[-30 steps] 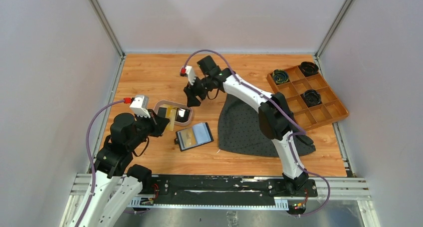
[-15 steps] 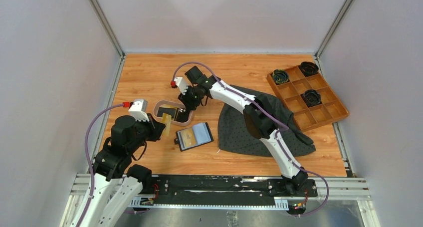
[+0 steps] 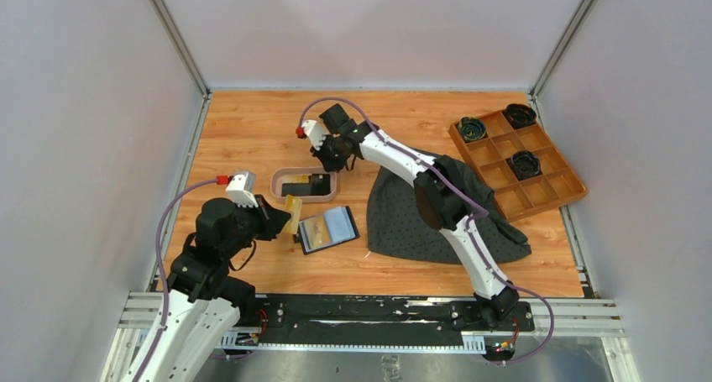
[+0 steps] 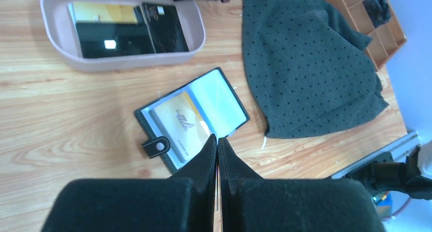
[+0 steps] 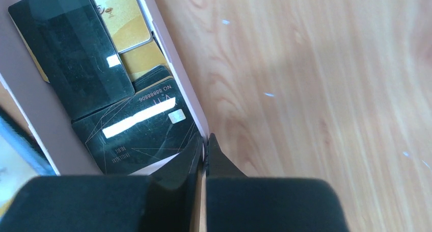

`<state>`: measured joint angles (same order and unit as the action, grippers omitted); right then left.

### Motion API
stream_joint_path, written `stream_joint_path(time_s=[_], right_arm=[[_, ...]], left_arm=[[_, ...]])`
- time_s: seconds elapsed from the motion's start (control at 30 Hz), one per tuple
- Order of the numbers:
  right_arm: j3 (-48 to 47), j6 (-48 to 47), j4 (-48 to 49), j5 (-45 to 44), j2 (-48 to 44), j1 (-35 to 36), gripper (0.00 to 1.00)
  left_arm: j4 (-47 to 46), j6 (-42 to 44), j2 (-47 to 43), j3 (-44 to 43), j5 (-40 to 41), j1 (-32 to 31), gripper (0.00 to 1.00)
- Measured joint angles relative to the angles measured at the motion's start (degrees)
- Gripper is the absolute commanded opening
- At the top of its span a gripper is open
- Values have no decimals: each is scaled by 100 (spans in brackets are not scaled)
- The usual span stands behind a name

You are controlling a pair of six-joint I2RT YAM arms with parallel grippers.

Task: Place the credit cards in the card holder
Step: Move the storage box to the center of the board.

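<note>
Steadying the pink tray [image 4: 125, 62] looks like the right gripper's [image 5: 204, 146] part. Its fingers are clenched, apparently on the tray's rim, with black and gold credit cards [image 5: 71, 53] lying inside. Just beside the tray, the card holder [image 4: 155, 146] lies open on the wood, only one visible pocket filled. The left gripper [image 4: 218, 146] pinches a gold card [image 3: 292, 213] just beside the holder. Done well, that card would be tipped flatter, its leading corner aimed at a free pocket's mouth, then slid in slowly so the holder does not skid.
</note>
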<state>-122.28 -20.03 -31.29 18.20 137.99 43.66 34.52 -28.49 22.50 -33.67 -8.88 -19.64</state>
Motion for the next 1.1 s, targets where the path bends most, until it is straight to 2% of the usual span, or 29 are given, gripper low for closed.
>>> stream_joint_path(time_s=[0.27,0.47,0.53,0.63,0.77,0.9,1.03,1.1], right_arm=[[2,-37,37,-48,-7,-761,3],[136,-219,74,70,-85,-1248,23],[188,-297,74,114,-125,-1327,33],[275,-415,72,223,-195,-1381,46],[404,-514,44,378,-372,-1410,58],[656,-570,28,584,-754,-1462,62],[1032,-651,13,822,-1346,-1537,62],[1443,-671,28,1104,-1829,-1558,62]], left_arm=[[-861,-393,162,446,-699,0,3],[-1652,-619,542,782,-1270,0,6],[-1969,-693,734,935,-1469,0,6],[-2173,-754,903,1067,-1620,0,7],[-2229,-723,1191,1097,-1722,0,9],[-2151,-645,1434,1097,-1755,0,9],[-2124,-647,1593,1099,-1753,0,0],[-2214,-686,1626,1156,-1746,0,0]])
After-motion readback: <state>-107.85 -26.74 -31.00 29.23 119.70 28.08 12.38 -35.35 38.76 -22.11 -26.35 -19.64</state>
